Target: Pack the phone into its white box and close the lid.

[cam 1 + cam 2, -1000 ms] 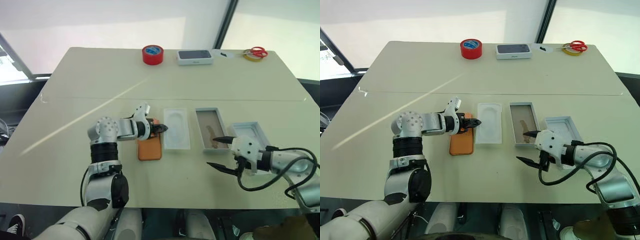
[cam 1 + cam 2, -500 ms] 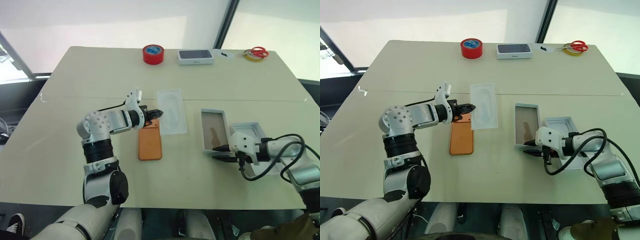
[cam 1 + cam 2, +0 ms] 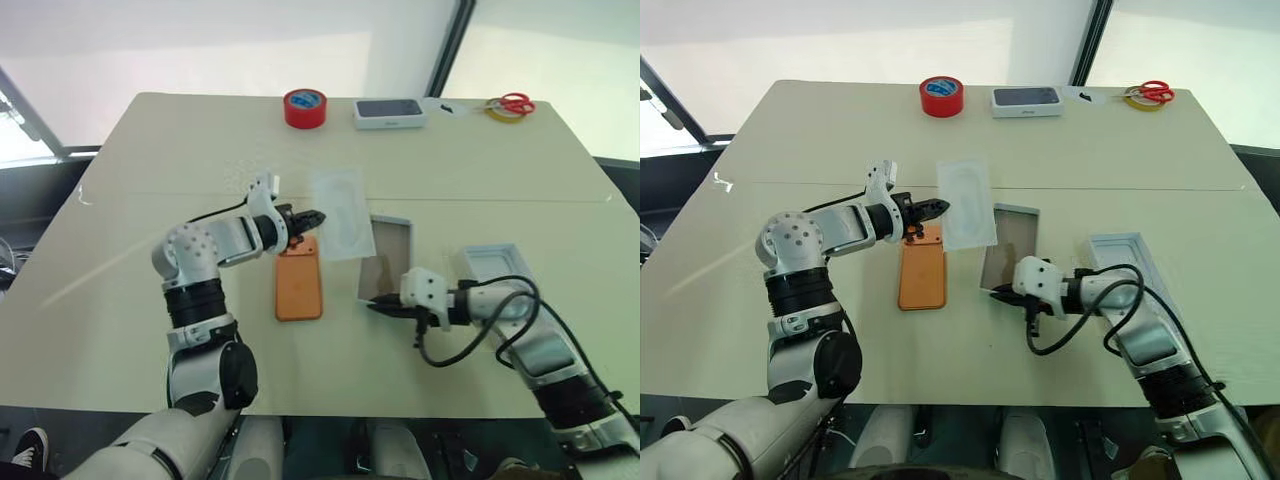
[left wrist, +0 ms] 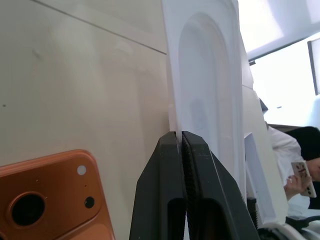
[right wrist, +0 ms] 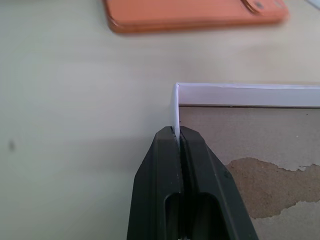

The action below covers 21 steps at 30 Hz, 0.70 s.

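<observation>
Phone [image 3: 299,284] on table, right gripper [image 3: 374,305] gripping white box [image 3: 385,259]

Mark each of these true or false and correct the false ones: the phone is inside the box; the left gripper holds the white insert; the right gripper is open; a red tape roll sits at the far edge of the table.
1. The phone is inside the box. False: it lies on the table, beside the box.
2. The left gripper holds the white insert. True.
3. The right gripper is open. False: it is shut on the box's wall.
4. A red tape roll sits at the table's far edge. True.
</observation>
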Available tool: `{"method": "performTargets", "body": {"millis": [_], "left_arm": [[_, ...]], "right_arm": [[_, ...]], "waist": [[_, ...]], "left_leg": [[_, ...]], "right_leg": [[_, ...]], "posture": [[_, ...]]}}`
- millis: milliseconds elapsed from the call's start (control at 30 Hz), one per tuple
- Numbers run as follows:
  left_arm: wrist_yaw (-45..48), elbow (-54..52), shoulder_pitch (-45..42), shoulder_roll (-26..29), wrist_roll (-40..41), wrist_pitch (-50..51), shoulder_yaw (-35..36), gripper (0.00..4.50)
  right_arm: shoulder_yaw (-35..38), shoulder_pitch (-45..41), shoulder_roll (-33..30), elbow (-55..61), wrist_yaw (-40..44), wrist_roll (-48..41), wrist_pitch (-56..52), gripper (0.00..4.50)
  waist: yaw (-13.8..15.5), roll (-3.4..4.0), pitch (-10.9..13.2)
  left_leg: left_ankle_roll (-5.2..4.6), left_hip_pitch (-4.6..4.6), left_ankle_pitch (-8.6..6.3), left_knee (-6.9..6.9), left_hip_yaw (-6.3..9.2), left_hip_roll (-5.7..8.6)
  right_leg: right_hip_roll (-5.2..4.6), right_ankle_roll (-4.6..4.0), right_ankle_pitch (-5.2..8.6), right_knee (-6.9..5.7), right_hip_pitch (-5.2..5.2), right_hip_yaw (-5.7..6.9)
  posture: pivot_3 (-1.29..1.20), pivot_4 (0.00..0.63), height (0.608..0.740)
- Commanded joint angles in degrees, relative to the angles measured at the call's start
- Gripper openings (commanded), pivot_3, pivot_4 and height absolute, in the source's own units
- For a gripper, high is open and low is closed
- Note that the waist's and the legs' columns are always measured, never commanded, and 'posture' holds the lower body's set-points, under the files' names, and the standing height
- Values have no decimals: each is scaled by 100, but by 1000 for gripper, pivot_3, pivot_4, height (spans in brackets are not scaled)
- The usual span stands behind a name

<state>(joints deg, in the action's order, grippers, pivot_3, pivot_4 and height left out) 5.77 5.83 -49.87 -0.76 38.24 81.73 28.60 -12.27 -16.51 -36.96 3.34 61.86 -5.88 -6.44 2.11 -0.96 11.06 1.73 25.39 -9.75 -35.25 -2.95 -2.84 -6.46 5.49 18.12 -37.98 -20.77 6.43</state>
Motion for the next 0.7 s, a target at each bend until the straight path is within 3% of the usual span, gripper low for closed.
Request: {"method": "performTargets", "body": {"millis": [33, 100, 167, 233, 400, 700], "left_arm": [[135, -49, -145, -55, 181, -9, -173, 0], [167, -18, -111, -70, 168, 24, -296, 0], [194, 9, -69, -87, 156, 28, -391, 0], [235, 15, -20, -130, 177, 97, -494, 0], [384, -19, 193, -166, 102, -6, -953, 0], [665, 391, 199, -149, -34, -421, -1412, 0]], "right_arm": [[-21, -241, 16, 216, -8, -12, -20, 36], [-90, -267, -43, 174, 69, 16, 32, 36], [-135, -266, -87, 158, 175, 5, 106, 599], [-123, -219, -132, 240, 319, -109, 59, 1380], [545, 179, -484, 549, 156, -329, -58, 3865], [2154, 1006, -1106, 273, -84, -918, -258, 3865]], "waist": [[19, 0, 0], [25, -2, 1], [16, -3, 2], [6, -3, 2], [12, -3, 2], [20, -4, 2]], "left_leg": [[0, 0, 0, 0, 0, 1], [-1, 2, -1, 0, 1, 3], [-2, 3, -1, 1, 1, 3], [-2, 3, -1, 3, 0, 2], [-2, 2, -1, 2, 0, 2], [-2, -1, -1, 3, 0, -1]], "right_leg": [[-1, 0, 0, 1, 1, 0], [-2, 1, 0, 3, 2, 0], [-2, 1, 0, 4, 2, 1], [-2, 1, 0, 3, 1, 1], [-2, 1, 0, 2, 1, 1], [-1, -1, -1, 2, 1, 1]], "posture": [[0, 150, 740], [0, 150, 740], [0, 150, 740], [0, 150, 740], [0, 150, 740], [0, 150, 740]]}}
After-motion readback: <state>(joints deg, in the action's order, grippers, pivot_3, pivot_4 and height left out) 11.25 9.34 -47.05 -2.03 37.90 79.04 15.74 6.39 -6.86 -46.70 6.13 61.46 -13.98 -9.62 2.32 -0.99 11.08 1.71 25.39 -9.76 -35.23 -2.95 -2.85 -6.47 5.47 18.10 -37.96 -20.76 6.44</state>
